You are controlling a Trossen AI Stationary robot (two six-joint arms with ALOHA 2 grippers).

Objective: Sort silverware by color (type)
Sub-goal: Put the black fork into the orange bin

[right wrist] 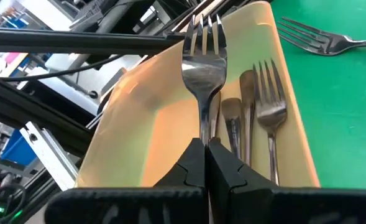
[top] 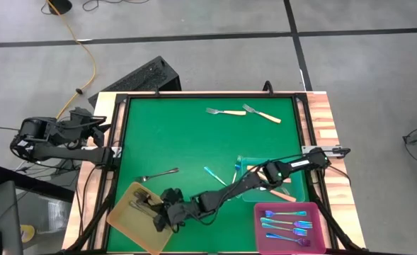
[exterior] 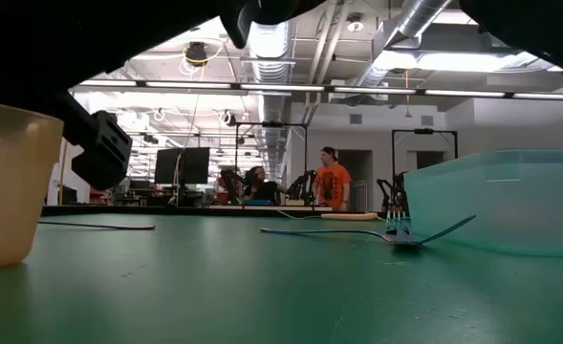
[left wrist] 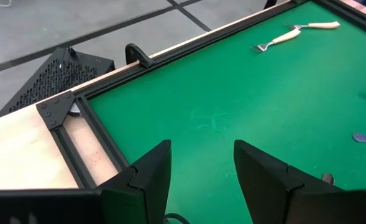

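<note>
Right now my right end effector [right wrist: 205, 163] sits above the yellow square plastic tray [right wrist: 139, 118], its two dark fingers pinched tight on the handle of a plain dark-grey metal fork [right wrist: 202, 59], tines pointing away from it. Just beside that fork, one more grey metal fork lies in the tray. Beyond the tray's rim, another grey fork [right wrist: 322, 42] rests on the green desk [top: 187, 134]. My left end effector [left wrist: 201, 177] waits at the desk's far-left corner, fingers parted and holding nothing. Ahead of it lie two cream-handled silver forks [top: 242, 112]. Off behind my right arm, iridescent blue-purple forks [top: 287, 223] sit in the pink tray [top: 320, 239].
</note>
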